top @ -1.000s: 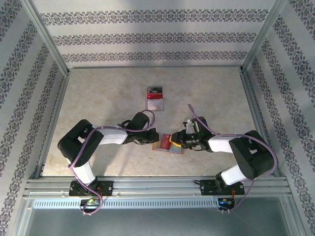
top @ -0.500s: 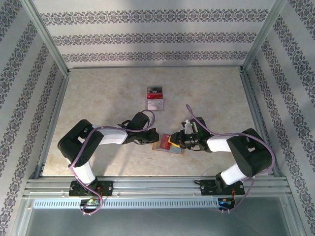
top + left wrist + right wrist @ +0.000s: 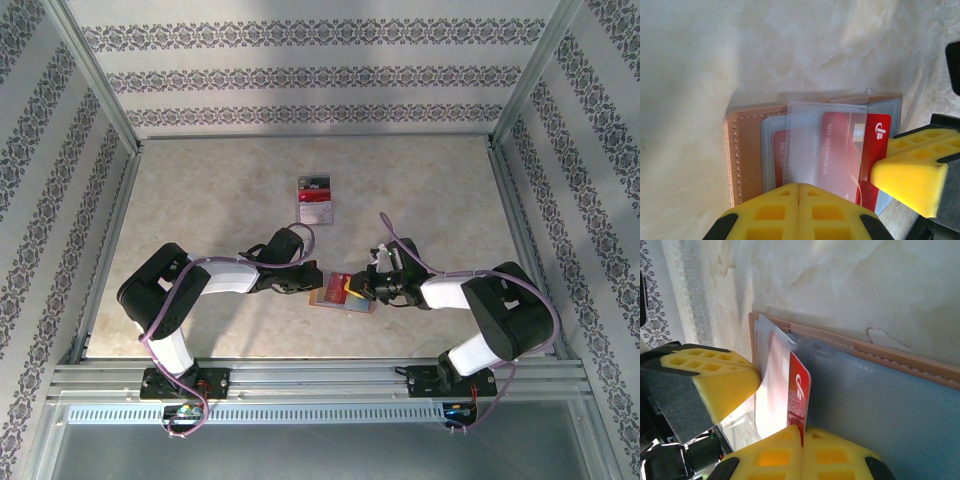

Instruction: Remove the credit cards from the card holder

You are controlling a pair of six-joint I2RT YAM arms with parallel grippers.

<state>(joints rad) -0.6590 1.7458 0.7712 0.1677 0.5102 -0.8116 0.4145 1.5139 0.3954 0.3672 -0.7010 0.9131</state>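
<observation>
The card holder (image 3: 335,301) lies open on the table between both arms, tan outside (image 3: 742,150), grey-blue inside (image 3: 880,410). A clear pocket sleeve (image 3: 810,145) stands up from it. My left gripper (image 3: 799,186) is shut on the sleeve's lower edge, also seen from above (image 3: 308,284). A red credit card (image 3: 876,135) sticks partly out of the sleeve's open side. My right gripper (image 3: 803,430) is shut on that card's edge (image 3: 800,385), and stands over the right part of the holder (image 3: 365,289). A second red card shows inside a pocket (image 3: 779,150).
A small stack of red, white and dark cards (image 3: 316,200) lies farther back at the table's middle. Aluminium frame rails (image 3: 505,200) and patterned walls bound the beige table (image 3: 200,190) on three sides.
My right gripper has shut on the red card's edge, having been partly open before. The left arm and the holder have stayed in place.
</observation>
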